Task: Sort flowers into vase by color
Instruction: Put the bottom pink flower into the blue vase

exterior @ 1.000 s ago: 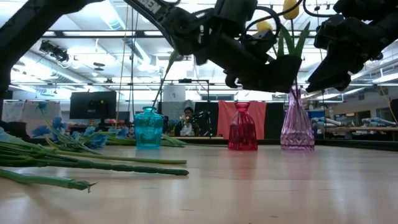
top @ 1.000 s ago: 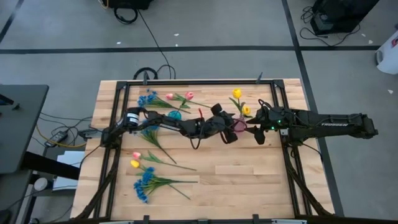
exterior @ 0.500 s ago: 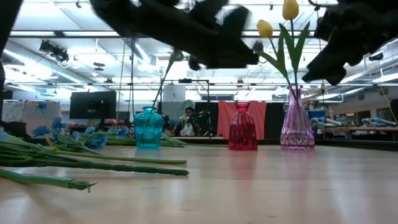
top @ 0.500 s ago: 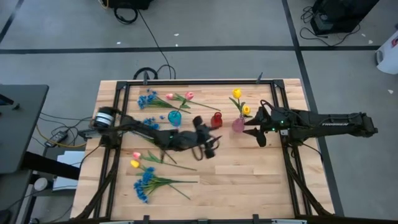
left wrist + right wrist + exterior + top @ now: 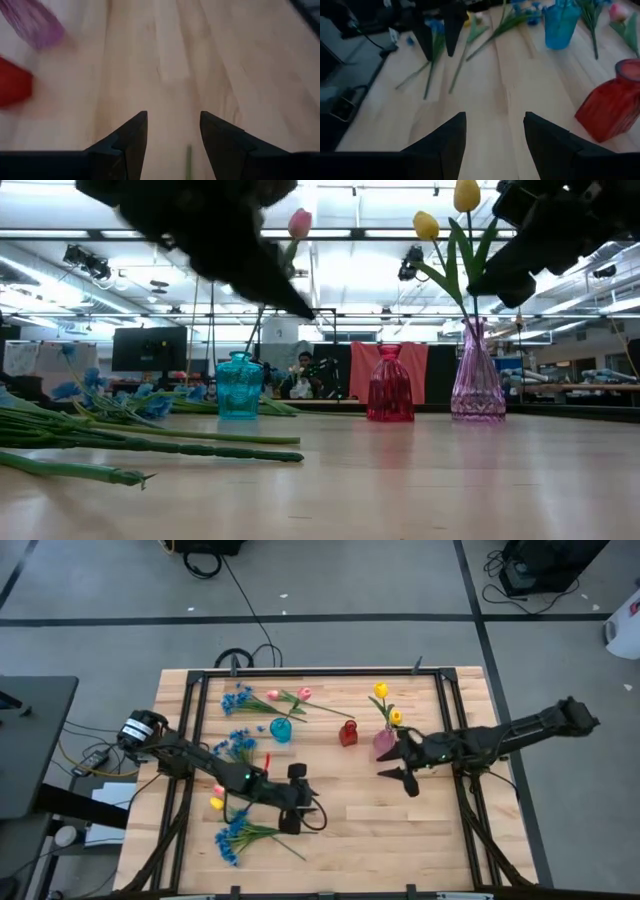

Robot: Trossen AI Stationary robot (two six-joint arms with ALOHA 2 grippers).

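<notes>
Three vases stand in a row at mid-table: blue point(image 5: 281, 728), red point(image 5: 347, 732) and pink point(image 5: 384, 740). Two yellow tulips point(image 5: 466, 195) stand in the pink vase point(image 5: 477, 385). A pink tulip point(image 5: 299, 222) shows high above the blue vase point(image 5: 238, 387). At the near left lie a pink tulip point(image 5: 218, 789), a yellow tulip point(image 5: 216, 803) and a blue spray point(image 5: 232, 837). My left gripper point(image 5: 295, 818) hovers open beside their stem ends, a green stem point(image 5: 189, 160) just below it. My right gripper point(image 5: 395, 778) hovers open, just nearer than the pink vase.
More flowers lie at the far left: a blue spray point(image 5: 236, 698), a pink tulip point(image 5: 272, 695), and another blue spray point(image 5: 240, 745) under my left arm. A black frame rail point(image 5: 455, 740) runs along the table's sides. Bare wood spreads across the near right point(image 5: 400, 840).
My left arm has swung away from the vases toward the table's near left, and its gripper now hangs over the stem ends of the flowers lying there. My right gripper has shifted a little toward the near edge. The flowers and vases have stayed put.
</notes>
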